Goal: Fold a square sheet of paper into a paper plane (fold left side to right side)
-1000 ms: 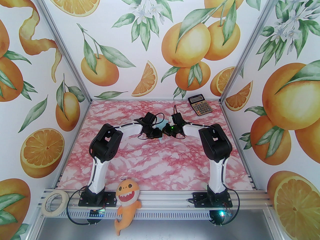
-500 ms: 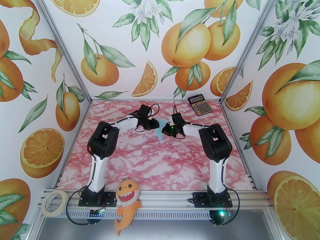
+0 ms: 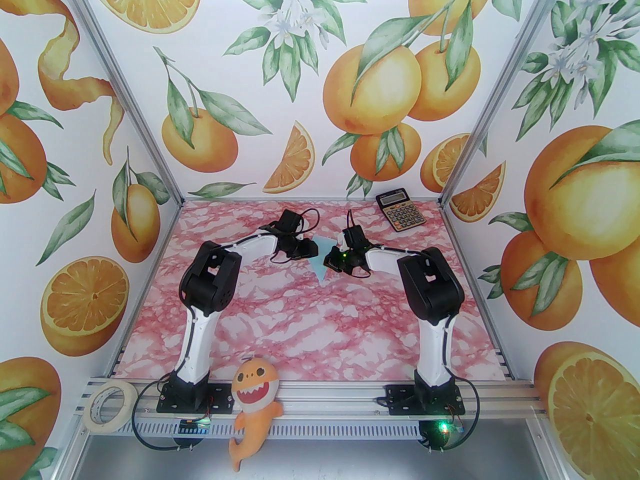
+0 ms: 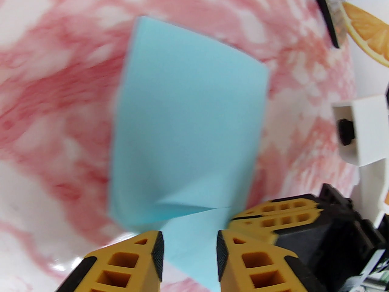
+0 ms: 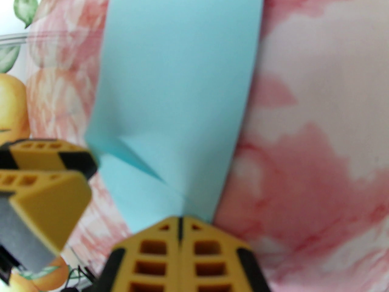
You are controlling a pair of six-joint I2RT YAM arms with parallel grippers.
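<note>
While both arms meet over the pink surface (image 3: 300, 328) in the top view, the square sheet of paper (image 3: 319, 268) lies flat at frame centre between the left gripper (image 3: 311, 251) and the right gripper (image 3: 331, 261), its pointed end toward the bottom.

Left wrist view: the left gripper is spread and holds nothing, and paper shows through the gap. The sheet is narrowed, with a diagonal crease at lower middle.

Right wrist view: the right gripper is pressed together, tips on the sheet's end at bottom centre. Whether it is pinching or just pinning, can't tell.

Step looks mid-fold. Next move likely needs the left gripper to catch the left edge and carry it rightward while the right anchors.
</note>
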